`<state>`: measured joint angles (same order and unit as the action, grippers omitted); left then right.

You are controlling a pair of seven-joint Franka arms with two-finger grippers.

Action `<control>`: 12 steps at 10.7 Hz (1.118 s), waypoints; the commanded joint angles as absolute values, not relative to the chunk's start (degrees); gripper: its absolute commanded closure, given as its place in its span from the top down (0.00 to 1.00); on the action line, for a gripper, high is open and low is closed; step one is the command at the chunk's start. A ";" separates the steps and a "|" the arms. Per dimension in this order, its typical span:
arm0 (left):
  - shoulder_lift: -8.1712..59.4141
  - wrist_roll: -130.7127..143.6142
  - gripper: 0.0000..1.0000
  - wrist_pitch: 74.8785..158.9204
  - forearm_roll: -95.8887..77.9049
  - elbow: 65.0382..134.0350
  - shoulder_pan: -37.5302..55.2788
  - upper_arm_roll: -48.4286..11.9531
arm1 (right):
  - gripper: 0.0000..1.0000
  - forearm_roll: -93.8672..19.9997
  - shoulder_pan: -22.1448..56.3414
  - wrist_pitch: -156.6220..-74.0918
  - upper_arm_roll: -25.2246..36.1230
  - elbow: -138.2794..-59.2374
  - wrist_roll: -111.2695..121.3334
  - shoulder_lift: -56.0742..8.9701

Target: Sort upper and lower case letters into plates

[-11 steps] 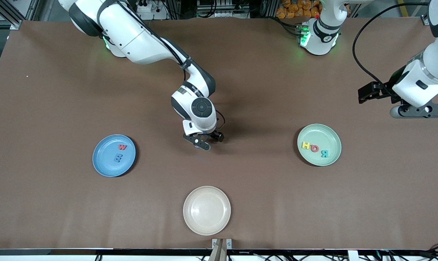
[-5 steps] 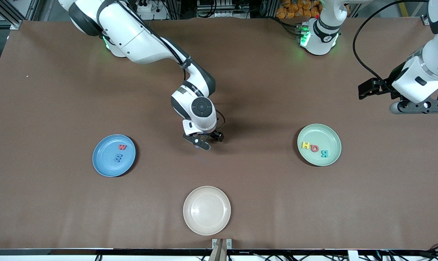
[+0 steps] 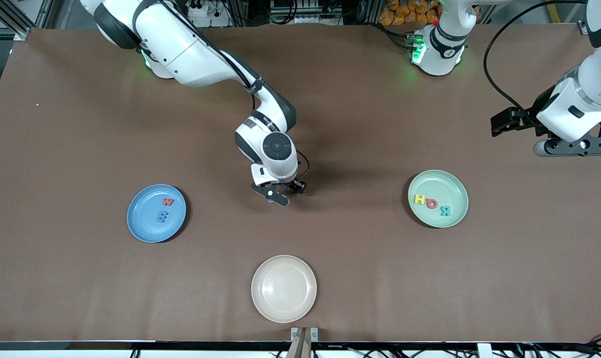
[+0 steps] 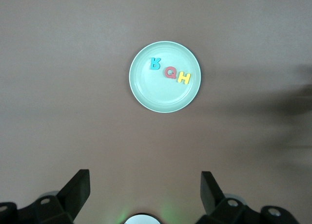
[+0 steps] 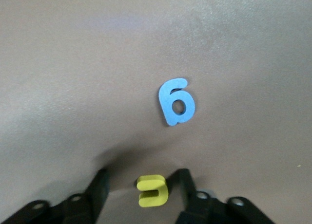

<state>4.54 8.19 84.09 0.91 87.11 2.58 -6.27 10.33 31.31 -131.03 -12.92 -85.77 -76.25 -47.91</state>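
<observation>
My right gripper (image 3: 279, 196) is down at the table's middle, and its fingers straddle a small yellow letter (image 5: 152, 191) with gaps on both sides, so my right gripper (image 5: 142, 174) is open around it. A blue letter (image 5: 176, 101) lies on the table close by. The blue plate (image 3: 143, 223) holds a red letter (image 3: 167, 202) and a blue letter (image 3: 162, 217). The mint plate (image 3: 444, 184) holds a yellow letter (image 3: 419, 199), a red letter (image 3: 431, 203) and a teal letter (image 3: 445, 210). My left gripper (image 3: 576, 145) hangs open and empty in the air, looking down on the mint plate (image 4: 156, 95).
A cream-beige plate (image 3: 284, 288) sits empty near the front edge, midway along the table. Brown table surface (image 3: 360, 258) stretches between the three plates. The left arm's black cable loops above that arm's end of the table.
The left gripper has drifted a little away from the mint plate. The right arm has hardly moved, staying low over the yellow letter.
</observation>
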 commanded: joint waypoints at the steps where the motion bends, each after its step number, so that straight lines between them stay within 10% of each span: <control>1: 2.99 8.09 1.00 84.46 -0.53 88.42 1.67 -7.12 | 0.00 11.25 31.73 -130.17 -13.01 -86.75 -77.78 -46.76; 12: 4.04 8.26 1.00 84.99 -0.70 88.16 2.19 -14.76 | 0.00 10.37 25.51 -124.74 -14.76 -87.45 -65.51 -42.46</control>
